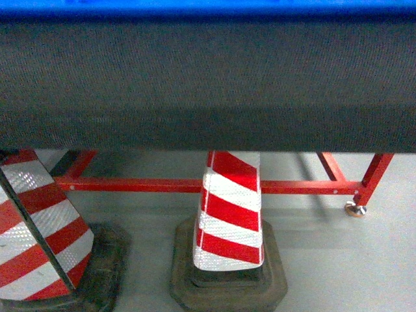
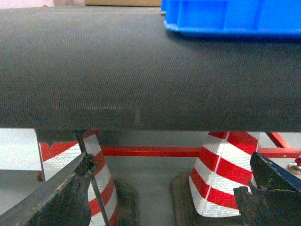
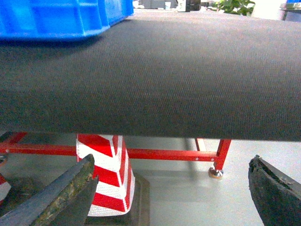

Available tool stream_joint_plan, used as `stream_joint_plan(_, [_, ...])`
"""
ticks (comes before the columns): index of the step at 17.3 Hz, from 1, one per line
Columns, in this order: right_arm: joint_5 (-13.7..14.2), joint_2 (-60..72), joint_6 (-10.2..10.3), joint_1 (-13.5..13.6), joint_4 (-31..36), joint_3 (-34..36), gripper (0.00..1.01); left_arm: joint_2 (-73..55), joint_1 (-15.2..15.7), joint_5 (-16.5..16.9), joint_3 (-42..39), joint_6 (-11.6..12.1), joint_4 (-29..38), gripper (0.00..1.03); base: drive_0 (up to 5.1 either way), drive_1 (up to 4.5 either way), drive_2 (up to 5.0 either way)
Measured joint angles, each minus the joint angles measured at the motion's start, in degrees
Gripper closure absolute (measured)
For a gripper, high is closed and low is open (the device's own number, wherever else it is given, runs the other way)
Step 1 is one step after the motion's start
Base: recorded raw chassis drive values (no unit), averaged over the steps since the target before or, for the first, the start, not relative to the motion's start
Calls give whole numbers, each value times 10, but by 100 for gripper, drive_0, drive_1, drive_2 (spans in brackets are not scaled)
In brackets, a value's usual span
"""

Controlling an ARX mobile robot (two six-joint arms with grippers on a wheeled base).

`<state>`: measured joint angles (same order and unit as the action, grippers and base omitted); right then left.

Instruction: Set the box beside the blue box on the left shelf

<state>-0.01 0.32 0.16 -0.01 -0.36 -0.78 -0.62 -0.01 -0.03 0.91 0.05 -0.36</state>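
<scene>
The box (image 2: 235, 16) is a bright blue plastic crate standing on a table covered with a dark woven mat (image 2: 141, 66). It shows at the top right of the left wrist view, as the box (image 3: 61, 16) at the top left of the right wrist view, and as a blue strip (image 1: 208, 6) along the head view's top edge. My left gripper (image 2: 171, 162) and right gripper (image 3: 171, 165) are both open and hold nothing. They sit low in front of the table's near edge, apart from the box. The left shelf and its blue box are out of view.
Under the table runs a red metal frame (image 1: 195, 185) with a levelling foot (image 1: 355, 208). Two red-and-white striped cones (image 1: 229, 208) (image 1: 39, 227) on dark rubber bases stand on the grey floor. A brown cardboard edge (image 2: 122, 2) lies at the table's far side.
</scene>
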Motion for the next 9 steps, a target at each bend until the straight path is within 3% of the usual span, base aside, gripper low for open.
stream_joint_plan(9, [0,0,0,0,1,0,3,0,0,0,0,-1,0,5,0,0,0])
